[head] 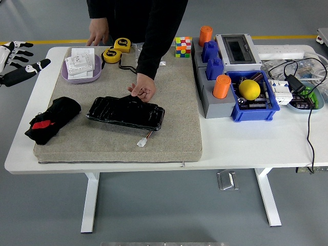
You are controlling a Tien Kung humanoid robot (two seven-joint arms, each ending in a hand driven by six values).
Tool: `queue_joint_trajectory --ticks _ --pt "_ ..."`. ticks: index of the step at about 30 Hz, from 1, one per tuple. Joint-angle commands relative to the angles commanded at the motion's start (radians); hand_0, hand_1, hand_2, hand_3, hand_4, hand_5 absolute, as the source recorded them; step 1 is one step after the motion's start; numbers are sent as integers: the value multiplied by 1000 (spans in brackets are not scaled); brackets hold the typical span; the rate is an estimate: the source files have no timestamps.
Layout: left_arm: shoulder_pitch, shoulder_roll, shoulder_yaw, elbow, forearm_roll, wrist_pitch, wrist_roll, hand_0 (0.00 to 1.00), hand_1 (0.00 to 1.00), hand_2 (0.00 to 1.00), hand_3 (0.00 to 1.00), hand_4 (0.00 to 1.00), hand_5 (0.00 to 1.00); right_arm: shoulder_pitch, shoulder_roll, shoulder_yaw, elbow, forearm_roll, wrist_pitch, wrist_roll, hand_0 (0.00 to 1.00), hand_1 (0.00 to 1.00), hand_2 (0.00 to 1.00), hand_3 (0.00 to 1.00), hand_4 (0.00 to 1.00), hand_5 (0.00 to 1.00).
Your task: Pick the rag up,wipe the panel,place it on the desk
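One black rag (53, 119) and one black panel (125, 113) are seen on the surface (246, 143). Two yellow tape measures (111, 55) are counted near the far edge, with one colour cube (183, 46). Two orange cylinders (222, 86), two blue blocks (214, 68) and one yellow ball (249, 89) are grouped toward the right side. One purple tray (82, 74) is placed toward the far left corner.

The robot's left hand (18, 60) has a black palm and white-backed fingers (23, 45). The person (138, 20) wears black long sleeves; both hands are bare.
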Motion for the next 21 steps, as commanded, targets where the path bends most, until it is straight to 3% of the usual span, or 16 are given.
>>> queue_joint_trajectory --ticks 21 --pt "7 12 8 -4 15 -3 6 491 637 693 773 998 738 -6 3 -20 0 10 1 2 789 702 722 668 998 497"
